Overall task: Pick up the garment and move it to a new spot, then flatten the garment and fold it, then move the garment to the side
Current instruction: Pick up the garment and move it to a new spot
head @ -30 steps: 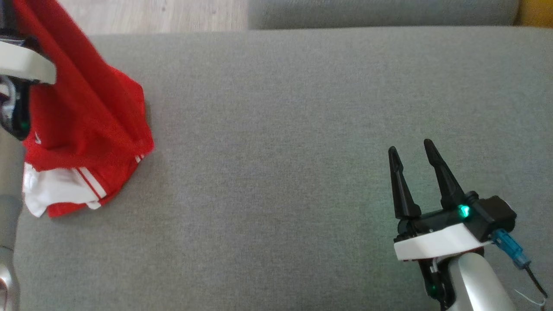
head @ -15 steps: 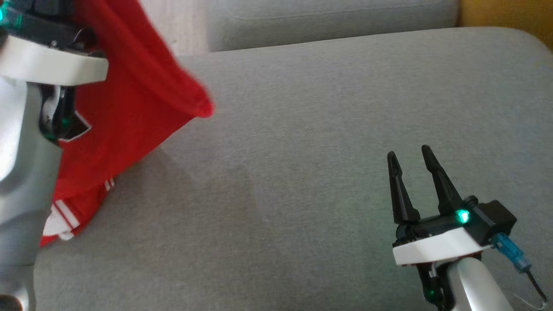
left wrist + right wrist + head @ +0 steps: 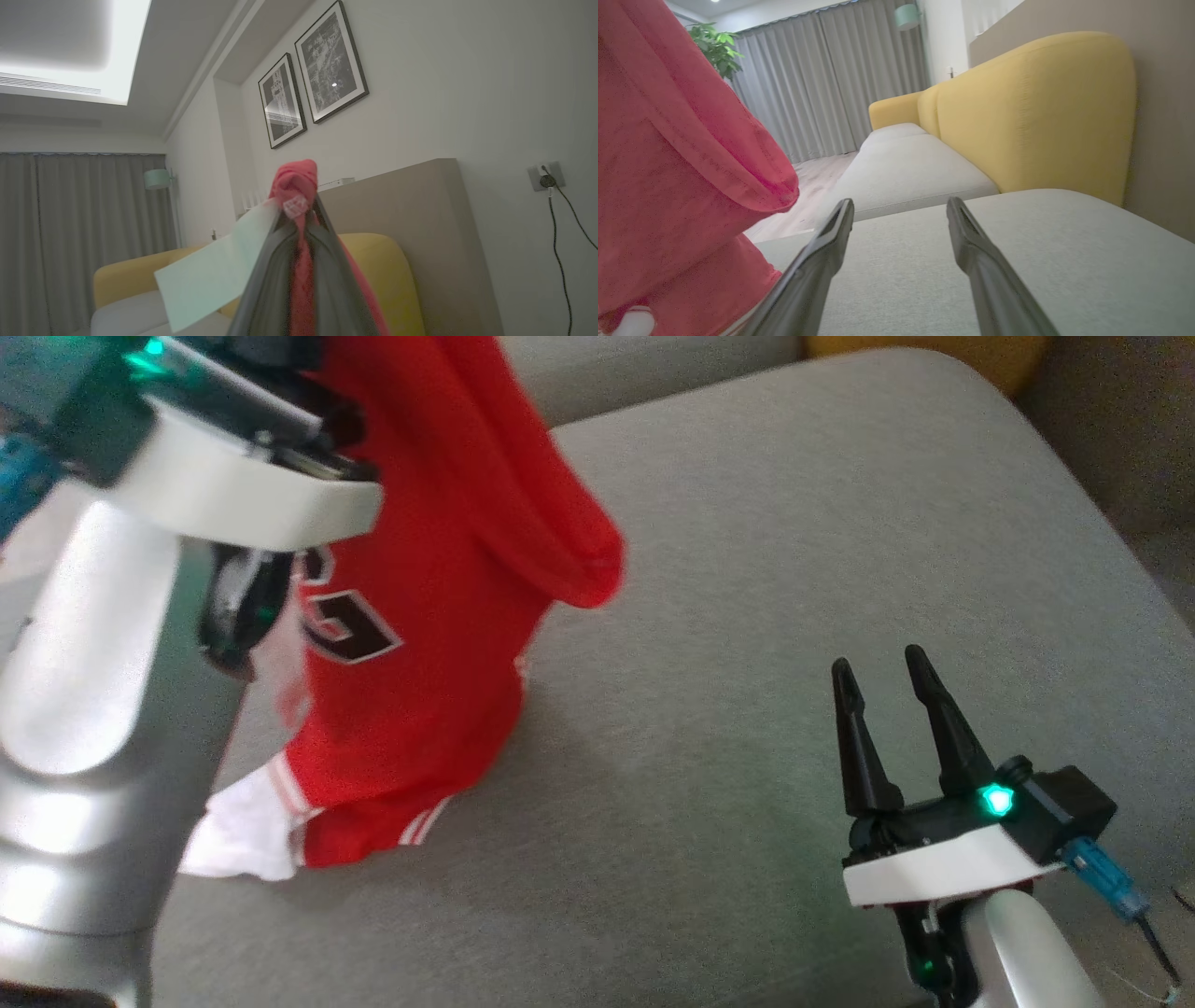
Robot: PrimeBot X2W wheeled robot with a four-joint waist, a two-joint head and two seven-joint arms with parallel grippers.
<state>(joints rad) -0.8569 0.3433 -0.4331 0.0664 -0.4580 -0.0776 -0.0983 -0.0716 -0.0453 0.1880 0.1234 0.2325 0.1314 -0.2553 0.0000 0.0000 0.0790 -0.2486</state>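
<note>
The garment (image 3: 439,616) is a red jersey with white trim and a black-and-white number. It hangs from the top left of the head view, its lower hem resting on the grey cushion (image 3: 747,616). My left gripper (image 3: 299,205) is shut on a bunched red fold of the garment (image 3: 296,179), pointing up toward the wall; a white tag sticks out beside the fingers. My right gripper (image 3: 873,667) is open at the lower right, above the cushion and apart from the garment. In the right wrist view, the garment (image 3: 677,177) hangs to the left of my open right gripper (image 3: 901,205).
The grey cushion's rounded corner (image 3: 980,383) lies at the top right, with a drop beyond its right edge. A yellow sofa back (image 3: 1027,107) and a second grey seat (image 3: 906,172) stand behind. Curtains, a plant and framed pictures (image 3: 313,74) are farther off.
The left arm has lifted the garment and carried it to the right over the cushion; only its hem still touches. The head camera has turned. The right gripper stays open but has also moved.
</note>
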